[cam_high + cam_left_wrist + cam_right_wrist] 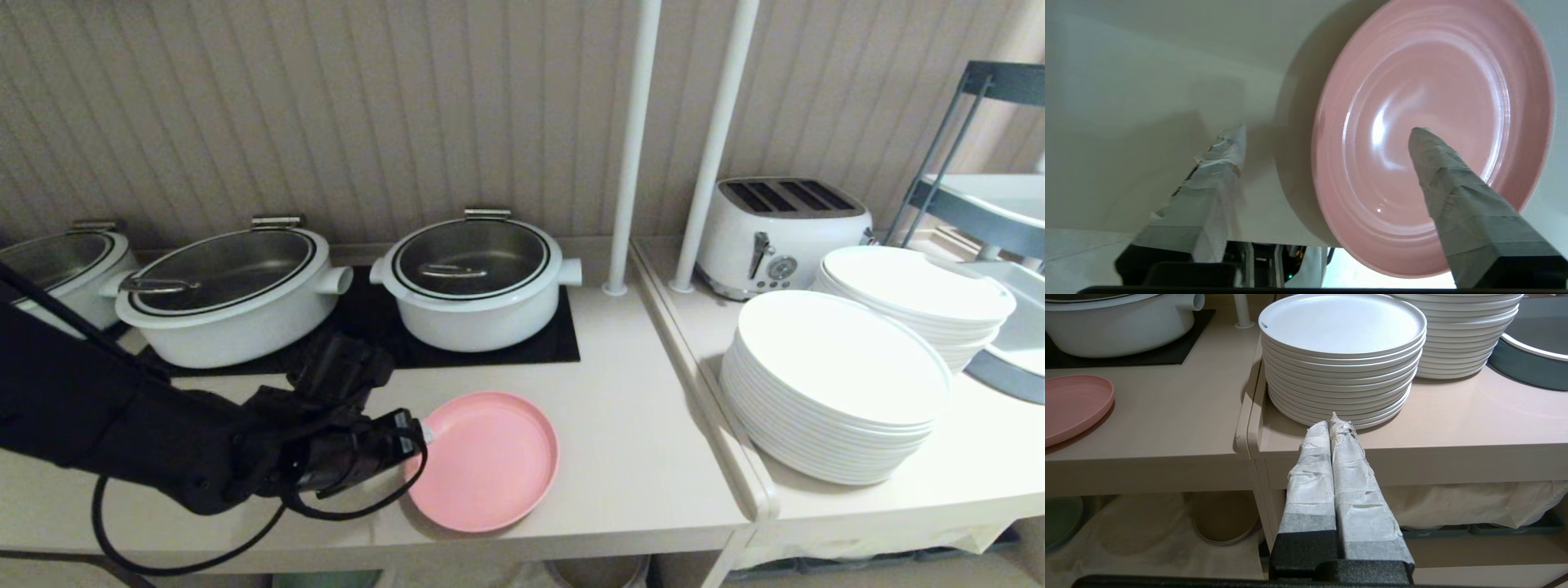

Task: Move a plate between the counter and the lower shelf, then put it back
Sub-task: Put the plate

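From the head view, the plate [486, 460] lies flat on the counter [637, 457], face up, near the front edge and just forward of the black inset panel [563, 343]. Being round, it has no long axis — only a low raised rim circling a shallow well. The left gripper [420, 434] reaches in from the left, its tips at the plate's near-left rim. Behind stand white lidded pots [478, 282] with dark glass lids; on the adjoining top, stacks of white plates [833, 384] and a white toaster [780, 233].

In the left wrist view, the plate [1433, 134] shows matte pink plastic with faint concentric rings and a soft sheen. The tape-wrapped fingers [1220, 175] stand well apart, one over the plate's well, the other outside the rim over the beige surface; neither clamps it (whether a tip touches is unclear).

In the right wrist view, the right gripper [1334, 424] hangs before the counter edge, its wrapped fingers pressed together on nothing. The lower shelf [1147, 526], draped in wrinkled white cloth, holds a beige-grey plate [1224, 520] and a green plate [1061, 518].
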Available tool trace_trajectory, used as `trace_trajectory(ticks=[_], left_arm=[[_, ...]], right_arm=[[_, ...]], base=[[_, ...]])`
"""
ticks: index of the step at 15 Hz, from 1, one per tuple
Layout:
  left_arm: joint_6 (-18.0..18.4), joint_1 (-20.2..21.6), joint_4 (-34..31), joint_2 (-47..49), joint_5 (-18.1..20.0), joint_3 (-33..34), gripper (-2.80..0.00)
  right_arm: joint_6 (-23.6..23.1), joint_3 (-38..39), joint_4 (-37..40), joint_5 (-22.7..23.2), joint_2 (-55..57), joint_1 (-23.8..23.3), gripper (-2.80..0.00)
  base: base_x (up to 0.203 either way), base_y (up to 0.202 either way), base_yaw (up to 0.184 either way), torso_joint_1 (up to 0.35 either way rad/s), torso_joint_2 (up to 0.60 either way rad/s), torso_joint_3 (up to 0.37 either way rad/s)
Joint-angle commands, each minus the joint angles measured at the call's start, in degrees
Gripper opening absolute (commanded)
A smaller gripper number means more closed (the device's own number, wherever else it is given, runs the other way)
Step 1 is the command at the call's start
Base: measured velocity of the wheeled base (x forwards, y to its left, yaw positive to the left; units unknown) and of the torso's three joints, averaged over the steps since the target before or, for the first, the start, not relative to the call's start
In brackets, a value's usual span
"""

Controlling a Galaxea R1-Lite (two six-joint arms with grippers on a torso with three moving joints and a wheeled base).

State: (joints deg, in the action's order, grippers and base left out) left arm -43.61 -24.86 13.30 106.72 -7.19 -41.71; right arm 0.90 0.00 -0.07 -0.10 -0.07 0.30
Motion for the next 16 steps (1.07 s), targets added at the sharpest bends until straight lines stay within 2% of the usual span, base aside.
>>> trace_trajectory(ticks=[1,9,10,14,16], left_arm=[[-0.2,-0.1,0.1,-2.7,-0.2,0.7,0.00],[0.6,0.0,0.1,-11.3,-1.9,7.1,0.00],[0.9,0.0,0.1,-12.8,-1.9,7.4,-2.80],[3.3,0.0,-0.6,-19.7,-1.9,7.9,-2.80],[6.4,0.1,-3.4,-23.9,-2.0,7.9,-2.80]], right_arm=[[0.0,0.0,0.0,0.0,0.1,0.0,-2.80],[0.0,0.0,0.0,0.0,0.1,0.0,-2.80],[0.0,0.0,0.0,0.0,0.1,0.0,-2.80],[0.0,0.0,0.0,0.0,0.1,0.0,-2.80],[0.0,0.0,0.0,0.0,0.1,0.0,-2.80]], base=[[0.000,0.000,0.000,0.000,0.00,0.000],[0.000,0.000,0.000,0.000,0.00,0.000],[0.000,0.000,0.000,0.000,0.00,0.000],[0.000,0.000,0.000,0.000,0.00,0.000],[0.000,0.000,0.000,0.000,0.00,0.000]])
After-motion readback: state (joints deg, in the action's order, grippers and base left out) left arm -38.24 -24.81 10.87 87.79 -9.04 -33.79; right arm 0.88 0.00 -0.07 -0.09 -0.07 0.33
